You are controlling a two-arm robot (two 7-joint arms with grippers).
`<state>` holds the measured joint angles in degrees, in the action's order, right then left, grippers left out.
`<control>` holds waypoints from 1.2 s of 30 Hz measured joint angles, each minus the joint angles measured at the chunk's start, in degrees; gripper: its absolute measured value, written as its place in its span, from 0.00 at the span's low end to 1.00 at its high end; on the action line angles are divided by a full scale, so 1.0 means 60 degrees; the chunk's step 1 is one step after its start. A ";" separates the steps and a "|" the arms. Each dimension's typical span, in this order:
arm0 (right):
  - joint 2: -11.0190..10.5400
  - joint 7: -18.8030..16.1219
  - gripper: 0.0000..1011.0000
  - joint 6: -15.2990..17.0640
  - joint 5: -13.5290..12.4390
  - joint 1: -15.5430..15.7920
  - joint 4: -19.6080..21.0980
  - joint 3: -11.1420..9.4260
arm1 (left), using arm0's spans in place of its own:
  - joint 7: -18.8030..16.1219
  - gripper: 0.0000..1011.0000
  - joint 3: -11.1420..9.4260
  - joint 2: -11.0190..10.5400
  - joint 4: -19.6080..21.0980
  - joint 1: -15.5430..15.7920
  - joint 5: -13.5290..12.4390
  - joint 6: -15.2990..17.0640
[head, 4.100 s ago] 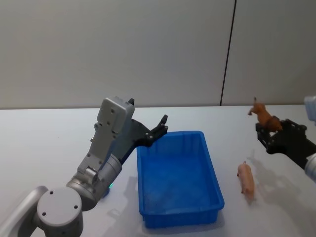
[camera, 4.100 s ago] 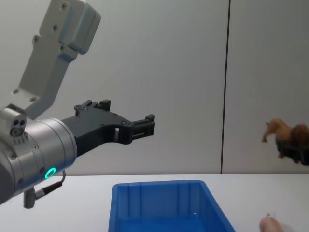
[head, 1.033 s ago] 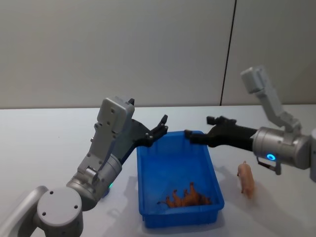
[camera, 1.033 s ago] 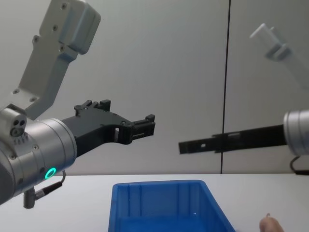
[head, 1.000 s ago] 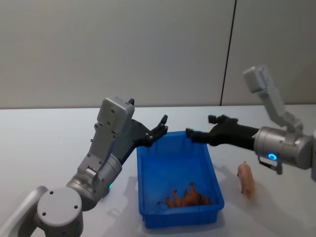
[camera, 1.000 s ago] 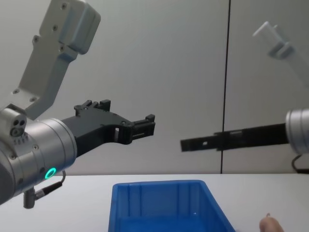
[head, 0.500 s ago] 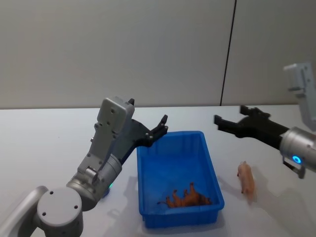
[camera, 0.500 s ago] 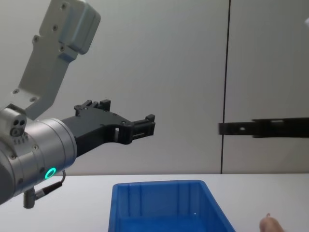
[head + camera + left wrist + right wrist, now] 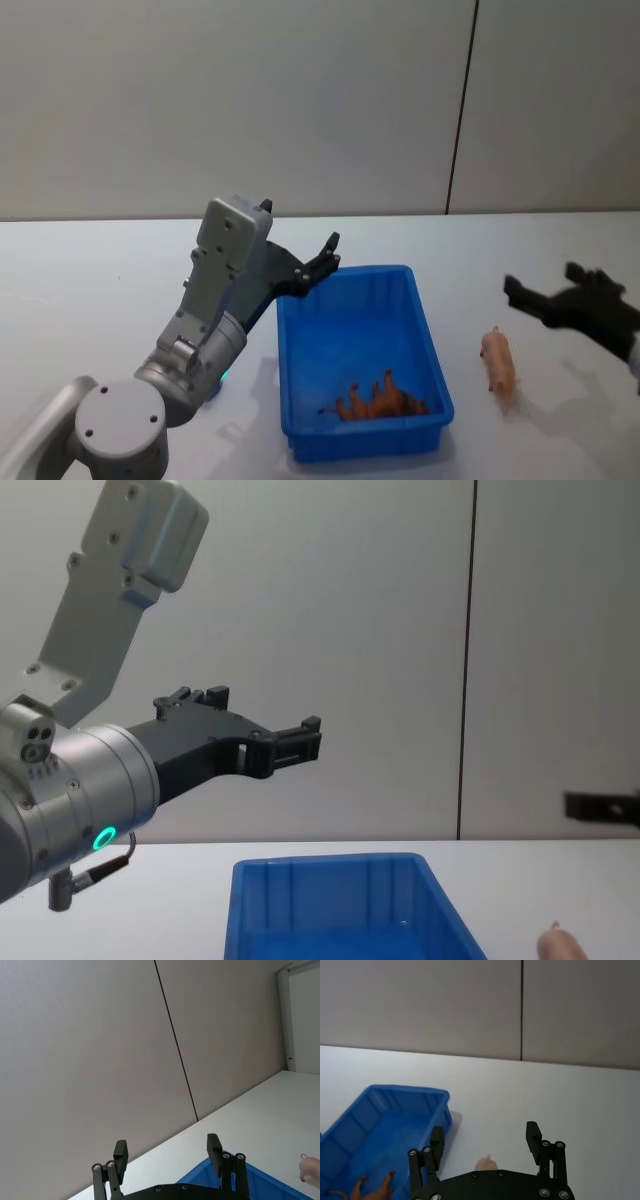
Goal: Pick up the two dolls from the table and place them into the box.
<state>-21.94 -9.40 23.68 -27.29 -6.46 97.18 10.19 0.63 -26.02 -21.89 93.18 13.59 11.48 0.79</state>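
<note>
Right gripper (image 9: 541, 278): fingers spread apart, empty, raised over the table (image 9: 100, 285); the pale pink doll (image 9: 498, 365) lies on the tabletop below it, slightly to its left and nearer the robot, apart from both fingers. The blue box (image 9: 345, 272) sits farther to this gripper's left, with the brown doll (image 9: 380, 398) lying on the box floor at its near end. Left gripper (image 9: 328, 255): fingers apart, empty, held above the box's far left corner.

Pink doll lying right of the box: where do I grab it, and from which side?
Take the pink doll across its middle, coming down from above. It lies flat on the table, long and narrow, so the open right gripper should close across its narrow width.
</note>
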 joint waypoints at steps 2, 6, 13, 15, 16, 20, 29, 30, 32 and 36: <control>-0.0191 0.0267 0.99 0.0025 -0.0151 0.0429 0.0317 -0.0089 | 0.0000 0.99 0.0000 0.0000 0.0000 0.0000 0.0000 0.0000; -0.0463 0.0560 0.99 0.0086 -0.0372 0.0994 0.0738 -0.0209 | 0.0000 0.99 0.0000 0.0000 0.0000 0.0000 0.0000 0.0000; -0.0861 0.0777 0.99 0.0196 -0.0655 0.1782 0.1342 -0.0373 | 0.0000 0.99 0.0000 0.0000 0.0000 0.0000 0.0000 0.0000; -0.0950 0.0783 0.99 0.0226 -0.0700 0.1945 0.1470 -0.0394 | -0.0001 0.99 0.0000 0.0000 0.0000 0.0000 0.0000 0.0000; -0.0975 0.0783 0.99 0.0238 -0.0714 0.1989 0.1506 -0.0398 | -0.0001 0.99 0.0000 0.0000 0.0000 0.0000 0.0000 0.0000; -0.1067 0.0763 0.99 0.0320 -0.0735 0.2184 0.1673 -0.0404 | -0.0001 0.99 0.0000 0.0000 0.0000 0.0000 0.0000 0.0000; -0.1012 0.0750 0.99 0.0823 -0.0692 0.2168 0.1753 -0.0301 | -0.0001 0.99 0.0000 0.0000 0.0000 0.0000 0.0000 0.0000; -0.0998 0.0764 0.99 0.0891 -0.0676 0.2152 0.1753 -0.0292 | -0.0001 0.99 0.0000 0.0000 0.0000 0.0000 0.0000 0.0000; -0.0916 0.0822 0.99 0.1119 -0.0624 0.2052 0.1720 -0.0238 | -0.0001 0.99 0.0000 0.0000 0.0000 0.0000 0.0000 0.0000; -0.0751 0.0958 0.99 0.1566 -0.0468 0.1843 0.1606 -0.0132 | -0.0001 0.99 0.0000 0.0000 0.0000 0.0000 0.0000 0.0000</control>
<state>-26.44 -3.65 33.07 -30.10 4.60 106.82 9.40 0.62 -26.02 -21.89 93.18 13.59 11.48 0.80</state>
